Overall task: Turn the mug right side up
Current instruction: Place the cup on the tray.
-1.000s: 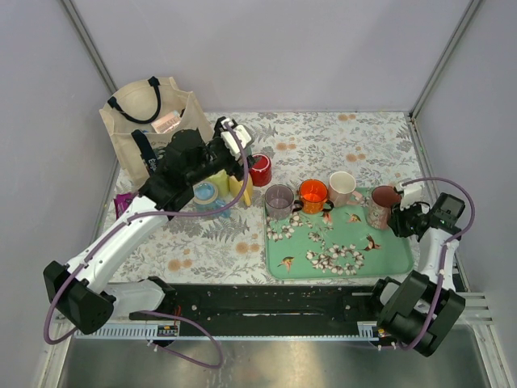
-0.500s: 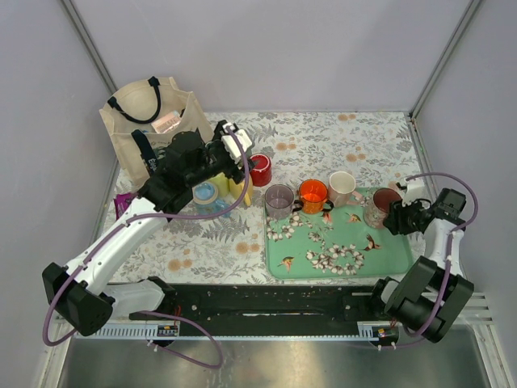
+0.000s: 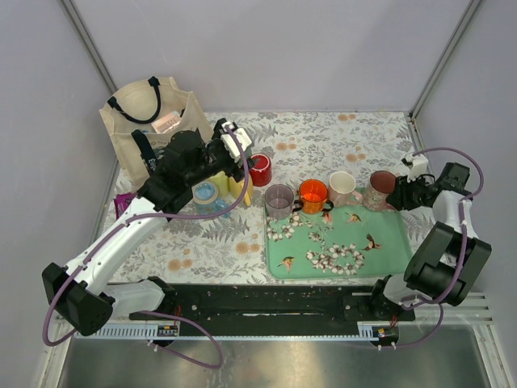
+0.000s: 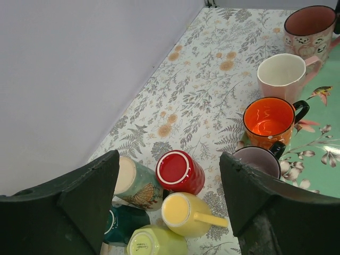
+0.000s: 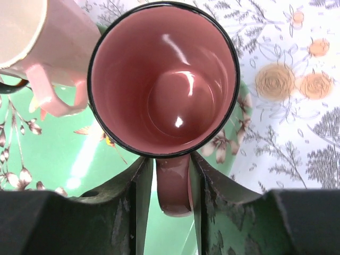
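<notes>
A dark pink mug (image 3: 382, 187) stands upright, mouth up, at the far right corner of the green tray (image 3: 388, 250). My right gripper (image 3: 401, 194) is shut on its handle (image 5: 172, 186), with the fingers (image 5: 133, 202) on either side; the mug's inside (image 5: 164, 79) is empty. My left gripper (image 3: 234, 144) is open and empty, above a cluster of upside-down mugs. In the left wrist view a red mug (image 4: 179, 171) and a yellow mug (image 4: 183, 212) lie base-up between its open jaws (image 4: 170, 164).
A grey-purple mug (image 3: 279, 200), an orange mug (image 3: 313, 194) and a white-pink mug (image 3: 342, 186) stand upright along the tray's far edge. A floral teal mug (image 4: 135, 183), a dark teal mug (image 4: 125, 223) and a lime mug (image 4: 154, 241) are base-up. A tote bag (image 3: 145, 121) stands back left.
My right gripper has carried the pink mug from the tray's right side toward the far right corner. The left gripper has barely moved.
</notes>
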Controlling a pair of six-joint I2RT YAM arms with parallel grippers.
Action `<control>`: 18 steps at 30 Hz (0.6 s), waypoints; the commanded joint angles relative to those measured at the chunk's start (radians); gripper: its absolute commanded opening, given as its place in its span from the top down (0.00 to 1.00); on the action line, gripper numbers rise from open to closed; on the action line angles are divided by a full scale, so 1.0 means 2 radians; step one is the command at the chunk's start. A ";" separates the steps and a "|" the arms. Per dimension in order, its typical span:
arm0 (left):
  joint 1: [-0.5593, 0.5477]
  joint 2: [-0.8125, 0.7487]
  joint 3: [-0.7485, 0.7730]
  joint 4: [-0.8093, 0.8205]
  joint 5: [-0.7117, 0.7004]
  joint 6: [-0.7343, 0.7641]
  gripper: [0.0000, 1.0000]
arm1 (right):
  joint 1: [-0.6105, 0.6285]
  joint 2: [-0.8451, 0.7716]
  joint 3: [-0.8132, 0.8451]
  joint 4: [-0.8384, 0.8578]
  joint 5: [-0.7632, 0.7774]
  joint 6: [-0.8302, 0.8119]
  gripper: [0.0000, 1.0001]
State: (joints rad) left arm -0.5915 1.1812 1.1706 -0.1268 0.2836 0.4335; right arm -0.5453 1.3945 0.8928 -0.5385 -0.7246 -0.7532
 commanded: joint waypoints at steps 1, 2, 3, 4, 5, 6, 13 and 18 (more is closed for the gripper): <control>0.000 -0.015 -0.002 0.028 0.002 -0.007 0.21 | 0.033 0.021 0.041 0.018 -0.008 -0.006 0.59; 0.000 -0.016 -0.004 0.027 0.003 -0.007 0.21 | 0.039 0.023 0.042 0.015 -0.008 -0.014 0.58; 0.000 -0.018 -0.005 0.026 0.002 -0.006 0.21 | 0.043 0.024 0.044 0.013 -0.007 -0.017 0.58; 0.000 -0.018 -0.007 0.026 0.001 -0.004 0.21 | 0.047 0.027 0.047 0.009 -0.007 -0.018 0.58; 0.000 -0.021 -0.008 0.024 0.001 -0.004 0.21 | 0.048 0.028 0.048 0.007 -0.007 -0.018 0.58; 0.000 -0.022 -0.009 0.024 0.002 -0.003 0.21 | 0.049 0.030 0.050 0.004 -0.007 -0.018 0.58; 0.000 -0.024 -0.013 0.018 0.004 0.001 0.21 | 0.049 0.042 0.077 -0.058 -0.003 -0.065 0.62; 0.000 -0.018 -0.006 0.014 0.007 0.009 0.21 | 0.047 0.066 0.134 -0.145 0.015 -0.092 0.47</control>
State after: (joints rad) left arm -0.5915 1.1637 1.1503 -0.1265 0.2840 0.4374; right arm -0.4580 1.5021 1.0428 -0.6849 -0.7052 -0.8577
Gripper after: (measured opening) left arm 0.795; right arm 0.471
